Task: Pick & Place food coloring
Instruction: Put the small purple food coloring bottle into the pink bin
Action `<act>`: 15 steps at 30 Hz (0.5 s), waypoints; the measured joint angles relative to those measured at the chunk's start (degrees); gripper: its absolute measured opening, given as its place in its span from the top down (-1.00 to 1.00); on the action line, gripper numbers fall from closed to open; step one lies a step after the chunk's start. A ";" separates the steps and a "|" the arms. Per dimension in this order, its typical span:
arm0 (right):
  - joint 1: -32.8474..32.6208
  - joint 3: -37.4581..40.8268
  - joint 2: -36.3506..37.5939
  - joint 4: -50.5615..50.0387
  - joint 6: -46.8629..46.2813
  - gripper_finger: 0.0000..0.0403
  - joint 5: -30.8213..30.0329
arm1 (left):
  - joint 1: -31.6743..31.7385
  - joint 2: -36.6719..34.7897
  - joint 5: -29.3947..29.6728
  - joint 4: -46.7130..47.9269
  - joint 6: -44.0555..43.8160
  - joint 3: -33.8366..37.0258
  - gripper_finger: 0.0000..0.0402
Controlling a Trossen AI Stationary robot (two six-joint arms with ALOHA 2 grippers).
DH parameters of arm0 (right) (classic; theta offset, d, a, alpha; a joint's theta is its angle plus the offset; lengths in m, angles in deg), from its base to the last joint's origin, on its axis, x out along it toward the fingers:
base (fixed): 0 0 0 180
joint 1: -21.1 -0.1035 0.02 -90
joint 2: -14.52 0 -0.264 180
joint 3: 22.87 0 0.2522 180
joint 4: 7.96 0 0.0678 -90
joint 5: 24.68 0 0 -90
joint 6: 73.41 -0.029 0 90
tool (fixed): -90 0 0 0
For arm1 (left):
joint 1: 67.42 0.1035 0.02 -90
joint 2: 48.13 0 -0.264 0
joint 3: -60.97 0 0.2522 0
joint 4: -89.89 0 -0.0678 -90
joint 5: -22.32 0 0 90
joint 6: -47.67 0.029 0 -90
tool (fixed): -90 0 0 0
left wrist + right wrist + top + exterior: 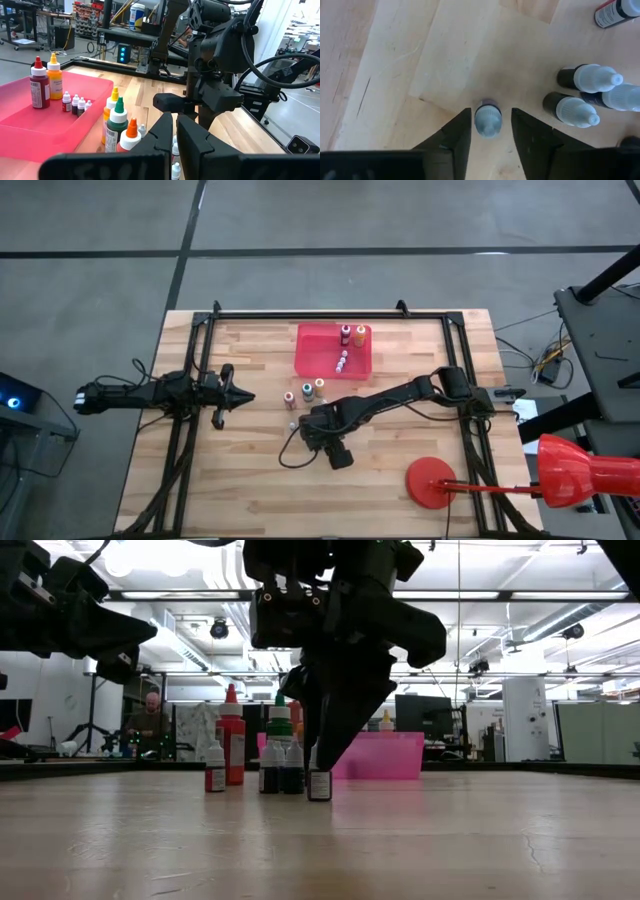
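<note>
Your small white-capped bottle [487,119] stands upright on the bare wood table [250,480], between the two fingers of the right gripper [490,131] — the fingers are spread, one on each side, and you can see a sliver of wood on both sides of the cap, so nothing is pinched. In the low view that bottle [319,784] sits under the dark gripper, just apart from the loose cluster of bottles [282,768] nearby. More bottles [350,334] stand in the red tray [315,360] at the far side of the table. Your left gripper [243,395] waits over the table's left part, its fingers [197,145] drawn close together with only a narrow slit between them.
</note>
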 joint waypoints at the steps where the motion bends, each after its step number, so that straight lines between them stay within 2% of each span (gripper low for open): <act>1: 0.01 0.00 0.00 -0.02 0.00 0.41 0.00 | 0.00 0.00 0.00 0.00 0.01 0.01 1.00; 9: 0.05 0.00 0.04 -0.07 0.00 0.68 0.02 | 0.01 0.00 0.01 0.00 0.01 0.02 1.00; 15: 0.29 -0.12 0.40 -0.62 0.00 0.72 0.04 | 0.00 0.00 0.01 0.00 0.02 0.02 1.00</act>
